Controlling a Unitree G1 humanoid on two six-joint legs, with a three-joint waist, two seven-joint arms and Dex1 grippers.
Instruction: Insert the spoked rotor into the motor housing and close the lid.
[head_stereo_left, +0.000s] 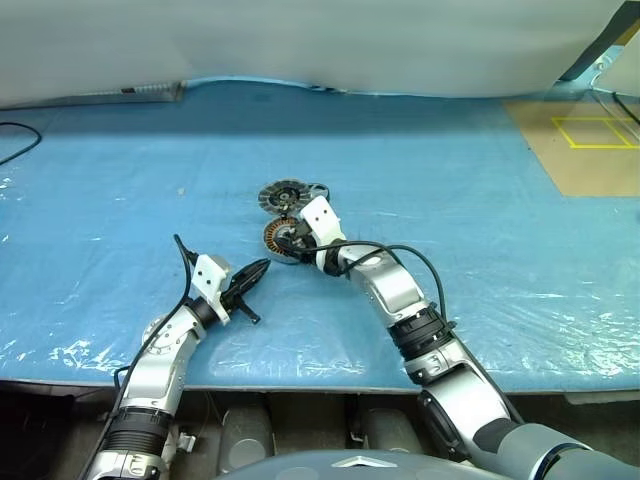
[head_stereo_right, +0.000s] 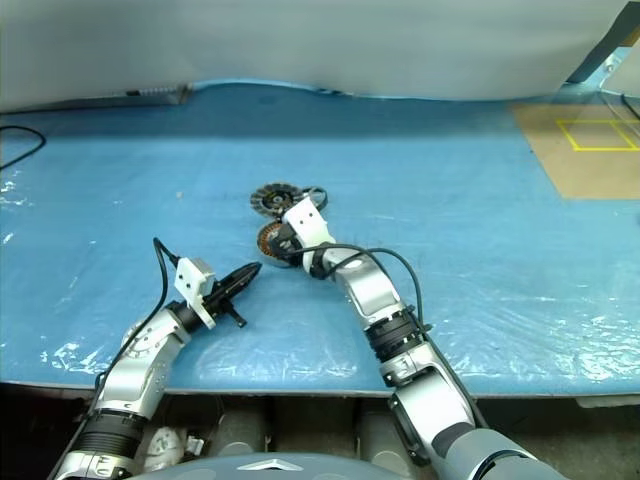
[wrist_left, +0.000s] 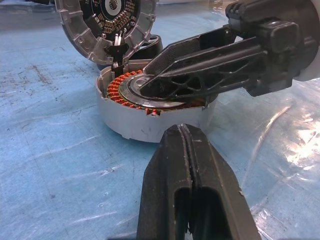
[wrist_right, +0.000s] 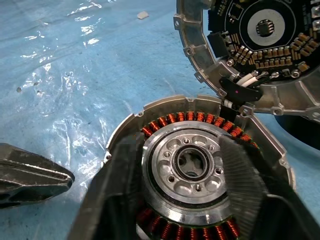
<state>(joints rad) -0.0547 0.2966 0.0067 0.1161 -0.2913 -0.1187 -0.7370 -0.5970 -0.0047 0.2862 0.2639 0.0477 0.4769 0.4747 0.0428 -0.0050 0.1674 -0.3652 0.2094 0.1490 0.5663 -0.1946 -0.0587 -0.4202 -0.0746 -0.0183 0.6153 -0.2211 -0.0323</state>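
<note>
The motor housing (wrist_left: 135, 125), a short metal drum with copper windings, stands mid-table on the blue sheet. The spoked rotor (wrist_right: 187, 167), with a silver rim and a silver hub with holes, sits inside the ring of windings. My right gripper (head_stereo_left: 285, 240) hovers over it, open, with one finger (wrist_right: 115, 200) on each side of the hub. The lid (head_stereo_left: 283, 194) leans tilted just beyond the housing, joined to it by short white wires. My left gripper (wrist_left: 187, 145) is shut and empty, pointing at the housing from a short way off on its near left.
A black round part (head_stereo_left: 318, 189) lies against the lid's far right side. A brown board with yellow lines (head_stereo_left: 590, 140) covers the far right corner. A black cable (head_stereo_left: 15, 140) loops at the far left. The table's front edge (head_stereo_left: 300, 388) runs close below my arms.
</note>
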